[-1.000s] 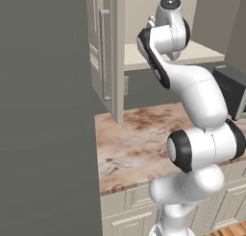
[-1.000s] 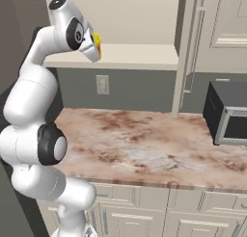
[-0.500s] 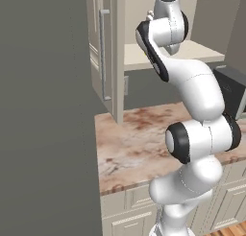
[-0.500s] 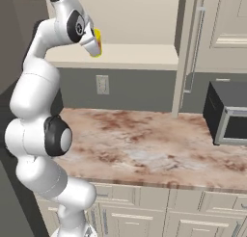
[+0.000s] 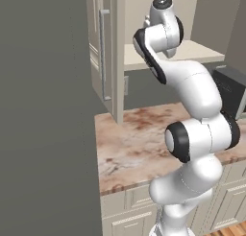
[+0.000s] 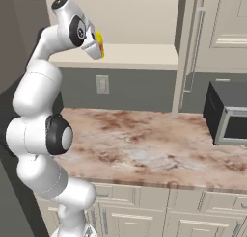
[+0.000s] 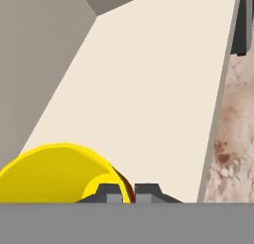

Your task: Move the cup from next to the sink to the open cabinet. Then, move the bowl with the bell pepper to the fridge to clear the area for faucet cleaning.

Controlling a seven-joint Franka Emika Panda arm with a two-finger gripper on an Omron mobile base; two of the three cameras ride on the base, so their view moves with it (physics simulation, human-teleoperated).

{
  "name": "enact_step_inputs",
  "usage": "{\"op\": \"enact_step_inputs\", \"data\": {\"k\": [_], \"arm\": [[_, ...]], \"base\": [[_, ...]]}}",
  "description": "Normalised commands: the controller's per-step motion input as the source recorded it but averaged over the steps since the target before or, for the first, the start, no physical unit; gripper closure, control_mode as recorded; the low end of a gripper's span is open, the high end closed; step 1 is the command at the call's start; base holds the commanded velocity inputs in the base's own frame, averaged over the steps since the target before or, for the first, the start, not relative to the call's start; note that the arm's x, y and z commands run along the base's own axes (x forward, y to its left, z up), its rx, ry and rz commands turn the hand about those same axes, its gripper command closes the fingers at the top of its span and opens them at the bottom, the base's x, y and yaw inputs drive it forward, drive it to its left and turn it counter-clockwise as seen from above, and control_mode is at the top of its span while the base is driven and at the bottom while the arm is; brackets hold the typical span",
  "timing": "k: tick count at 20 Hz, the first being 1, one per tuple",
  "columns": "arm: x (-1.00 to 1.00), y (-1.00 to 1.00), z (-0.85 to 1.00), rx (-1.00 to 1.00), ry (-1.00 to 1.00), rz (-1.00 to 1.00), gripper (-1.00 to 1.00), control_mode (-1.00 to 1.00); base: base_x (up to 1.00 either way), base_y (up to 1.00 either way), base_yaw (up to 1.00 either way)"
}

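Marbled counter (image 6: 144, 144) runs below the open cabinet (image 6: 140, 55), whose plain beige shelf (image 7: 149, 104) spreads out beneath the raised hand. The gripper (image 7: 128, 191) stands pinched narrow on the rim of the cup (image 7: 59, 173), its two dark tips close together with the yellow wall between them. In the right base view the cup (image 6: 100, 43) hangs at the end of the arm, above the shelf's front part and apart from it. The shelf lies directly beneath the cup and extends away toward the cabinet's back corner; the shelf's front edge and the counter sit to one side. Judged from this, the placement calls for a short descent onto the shelf. A dark microwave (image 6: 226, 113) stands on the counter, well apart.
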Motion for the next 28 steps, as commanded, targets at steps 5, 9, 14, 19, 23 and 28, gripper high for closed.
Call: {"op": "enact_step_inputs", "data": {"k": [5, 9, 14, 19, 23, 28], "arm": [[0.29, 0.06, -0.44, -0.03, 0.03, -0.01, -1.0, -1.0], [0.01, 0.0, 0.0, 0.0, -0.04, 0.0, -1.0, -1.0], [0.0, 0.0, 0.0, 0.0, -0.1, 0.0, -1.0, -1.0], [0.0, 0.0, 0.11, 0.0, -0.25, -0.01, -1.0, -1.0], [0.0, 0.0, 0.25, -0.01, -0.4, -0.04, -1.0, -1.0], [-0.77, -0.01, 0.19, 0.0, -0.37, 0.0, -1.0, -1.0]], "base": [[0.0, 0.0, 0.0], [0.0, 0.0, 0.0], [0.0, 0.0, 0.0], [0.0, 0.0, 0.0], [0.0, 0.0, 0.0], [0.0, 0.0, 0.0]]}}
